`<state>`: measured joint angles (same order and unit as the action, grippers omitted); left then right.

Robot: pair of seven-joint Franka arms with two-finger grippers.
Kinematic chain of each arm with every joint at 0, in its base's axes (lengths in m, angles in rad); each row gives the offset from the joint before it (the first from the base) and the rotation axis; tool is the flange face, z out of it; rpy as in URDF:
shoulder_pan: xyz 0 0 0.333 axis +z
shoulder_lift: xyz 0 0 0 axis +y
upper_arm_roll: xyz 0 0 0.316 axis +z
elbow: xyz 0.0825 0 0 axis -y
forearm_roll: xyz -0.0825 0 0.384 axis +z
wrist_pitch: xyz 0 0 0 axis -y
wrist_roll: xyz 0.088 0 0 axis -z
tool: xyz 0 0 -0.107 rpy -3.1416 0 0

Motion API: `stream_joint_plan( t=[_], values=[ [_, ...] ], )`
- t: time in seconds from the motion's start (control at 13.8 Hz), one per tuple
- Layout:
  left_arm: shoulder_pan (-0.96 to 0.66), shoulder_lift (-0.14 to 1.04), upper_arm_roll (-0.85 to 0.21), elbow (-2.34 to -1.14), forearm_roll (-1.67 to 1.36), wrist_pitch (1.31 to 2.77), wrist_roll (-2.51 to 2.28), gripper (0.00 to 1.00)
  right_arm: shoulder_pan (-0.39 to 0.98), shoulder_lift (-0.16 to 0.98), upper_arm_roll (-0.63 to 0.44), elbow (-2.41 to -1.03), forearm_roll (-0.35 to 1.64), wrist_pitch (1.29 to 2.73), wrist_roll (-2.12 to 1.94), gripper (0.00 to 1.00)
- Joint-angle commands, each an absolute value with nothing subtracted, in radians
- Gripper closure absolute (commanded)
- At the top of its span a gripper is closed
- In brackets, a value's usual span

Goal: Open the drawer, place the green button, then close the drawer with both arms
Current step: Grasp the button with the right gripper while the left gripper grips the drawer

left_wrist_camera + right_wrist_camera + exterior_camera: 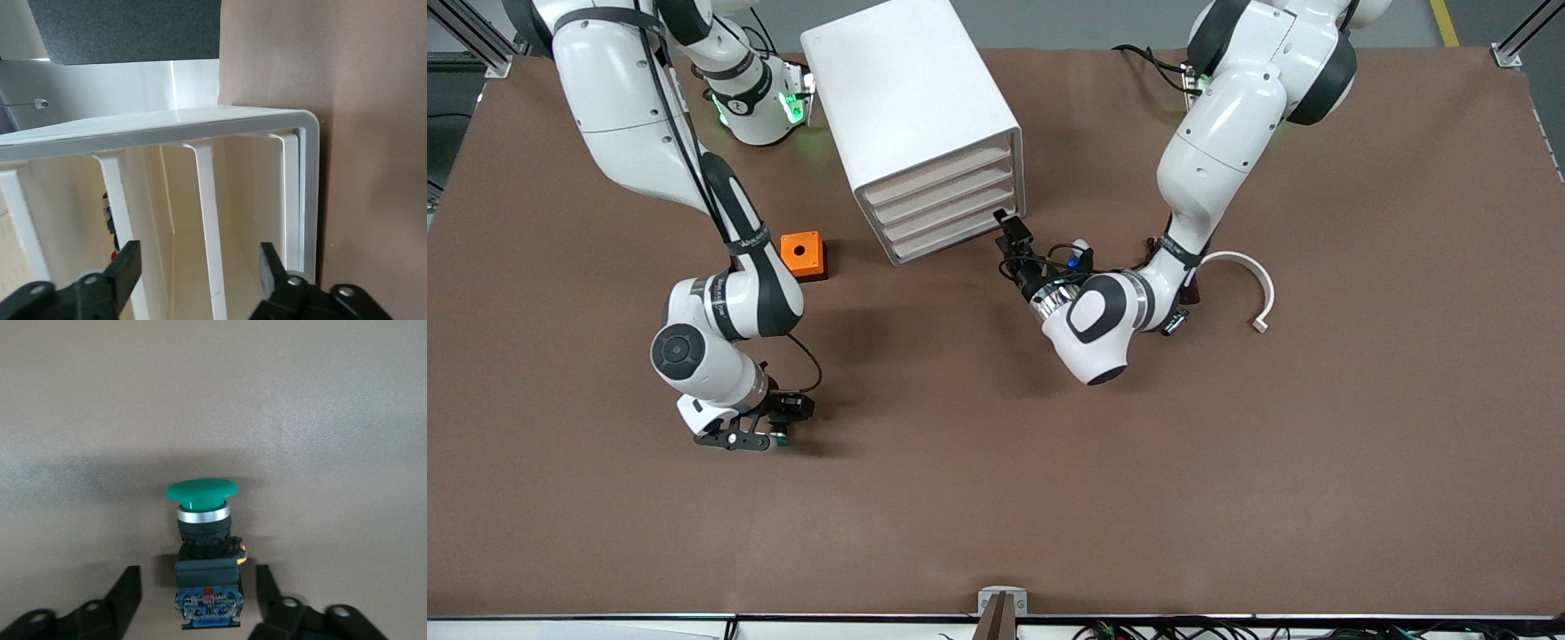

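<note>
Brown tabletop (996, 498) carries the white cabinet (911, 98), orange cube (801, 252), green-capped button (203, 540), and a curved white band (1249, 280).

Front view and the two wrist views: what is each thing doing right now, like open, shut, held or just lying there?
Bottom drawer of the white cabinet: shut, like the three above.
Green-capped push button: on the table, between the right fingers, not gripped.
Left gripper: open, at the cabinet's drawer fronts.
Right gripper: open, around the button's body.
Orange cube with a round hole: lying untouched on the table.
White curved strip: lying untouched.
</note>
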<state>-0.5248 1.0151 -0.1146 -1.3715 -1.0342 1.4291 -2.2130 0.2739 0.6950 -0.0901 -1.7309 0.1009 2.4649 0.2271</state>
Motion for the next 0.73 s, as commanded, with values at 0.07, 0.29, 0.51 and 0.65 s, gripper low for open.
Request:
stream_joint_plan(
  t=[0.07, 0.29, 0.51, 0.65],
  values=[
    [-0.538, 1.038, -0.113, -1.355, -1.058, 1.410, -2.233, 0.49, 0.268, 0.718, -0.094, -1.697, 0.101, 2.464, 0.227, 0.58],
    [-0.554, 1.043, -0.114, -1.361, -1.058, 1.408, -2.235, 0.54, 0.267, 0.719, -0.094, -1.694, 0.104, 2.461, 0.230, 0.99],
    [-0.566, 1.046, -0.115, -1.376, -1.058, 1.397, -2.238, 0.54, 0.264, 0.712, -0.095, -1.694, 0.104, 2.451, 0.232, 1.00],
    [-0.577, 1.048, -0.121, -1.379, -1.060, 1.388, -2.255, 0.54, 0.264, 0.697, -0.098, -1.690, 0.106, 2.424, 0.230, 1.00]
  ],
)
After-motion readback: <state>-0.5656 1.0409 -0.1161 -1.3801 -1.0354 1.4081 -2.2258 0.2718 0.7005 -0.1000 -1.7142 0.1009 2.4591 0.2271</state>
